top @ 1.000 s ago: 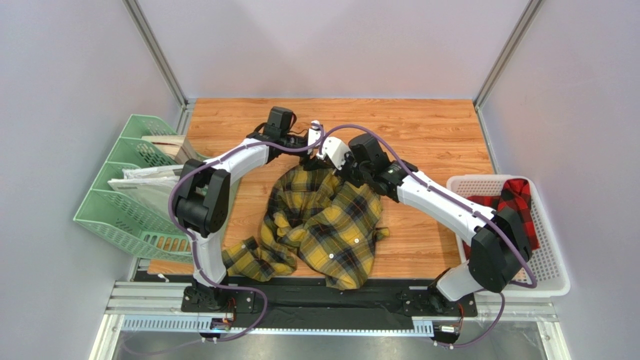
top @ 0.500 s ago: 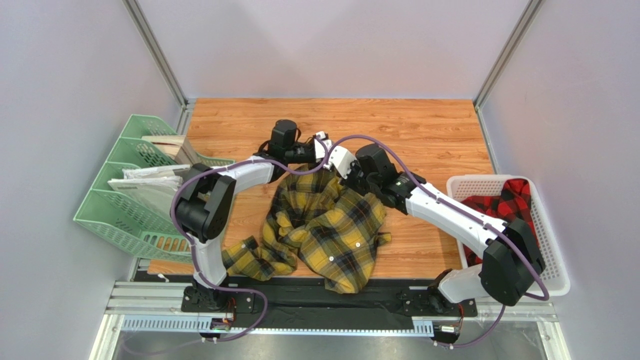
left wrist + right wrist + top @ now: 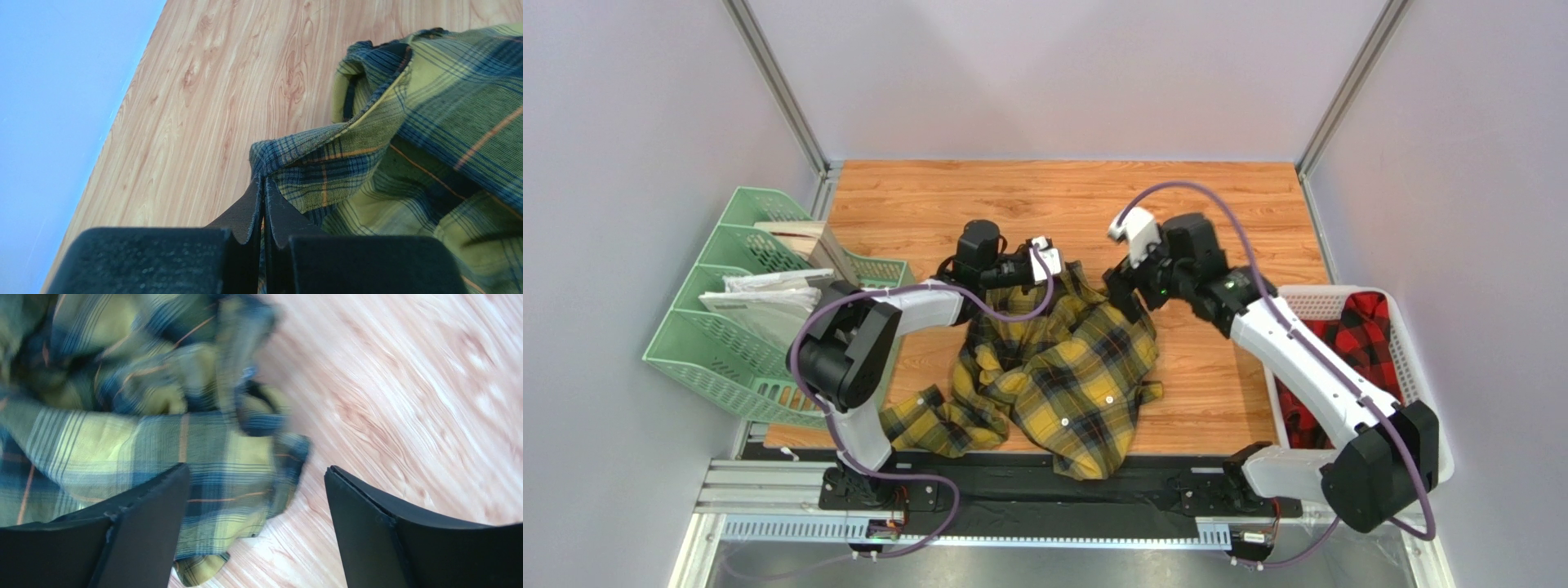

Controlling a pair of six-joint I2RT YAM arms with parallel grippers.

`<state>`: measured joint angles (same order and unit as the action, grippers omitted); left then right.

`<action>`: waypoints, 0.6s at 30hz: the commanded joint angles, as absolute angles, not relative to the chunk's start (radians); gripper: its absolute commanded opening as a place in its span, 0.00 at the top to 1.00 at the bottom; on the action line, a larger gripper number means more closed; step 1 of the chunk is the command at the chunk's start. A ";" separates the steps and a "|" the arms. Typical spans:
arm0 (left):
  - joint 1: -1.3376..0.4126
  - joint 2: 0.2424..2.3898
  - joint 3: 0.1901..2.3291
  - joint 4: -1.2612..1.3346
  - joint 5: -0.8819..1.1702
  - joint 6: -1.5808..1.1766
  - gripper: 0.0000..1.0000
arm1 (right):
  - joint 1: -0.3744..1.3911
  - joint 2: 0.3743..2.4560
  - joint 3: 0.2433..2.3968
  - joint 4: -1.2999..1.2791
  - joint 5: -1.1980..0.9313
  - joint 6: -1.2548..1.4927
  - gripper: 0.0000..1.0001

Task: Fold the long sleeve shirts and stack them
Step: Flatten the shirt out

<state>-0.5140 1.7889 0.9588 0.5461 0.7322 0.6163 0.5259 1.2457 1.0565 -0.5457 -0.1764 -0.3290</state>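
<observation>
Wooden tabletop point(image 3: 1210, 196), edge of yellow shirt point(image 3: 1069, 374) clamped in left fingers point(image 3: 248, 211), right fingers point(image 3: 150, 514) spread above it

Right wrist view blurred; red shirt point(image 3: 1369, 321) partly hidden behind right arm point(image 3: 1308, 361).

Right gripper point(image 3: 256, 471) (jaws now spread) has released the yellow shirt point(image 3: 1063, 380).

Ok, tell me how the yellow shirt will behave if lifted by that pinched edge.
Likely floppy: the yellow shirt lies crumpled in soft folds, so it should drape from the left fingers rather than hold shape. Probably light: its fabric edge looks thin where pinched. Pushed, it would likely bunch on the wooden table, not slide whole.
</observation>
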 commanded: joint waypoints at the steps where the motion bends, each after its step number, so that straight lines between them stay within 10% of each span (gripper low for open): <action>1: -0.517 1.712 0.888 0.629 0.741 0.699 1.00 | 0.390 1.371 1.227 -0.641 -0.400 -0.140 0.21; 14: -0.517 1.675 0.772 0.626 0.669 0.923 1.00 | 0.383 1.776 1.410 -0.699 -0.646 -0.225 0.28; 18: -0.515 1.663 0.744 0.617 0.638 0.965 1.00 | 0.385 1.787 1.396 -0.754 -0.675 -0.293 0.46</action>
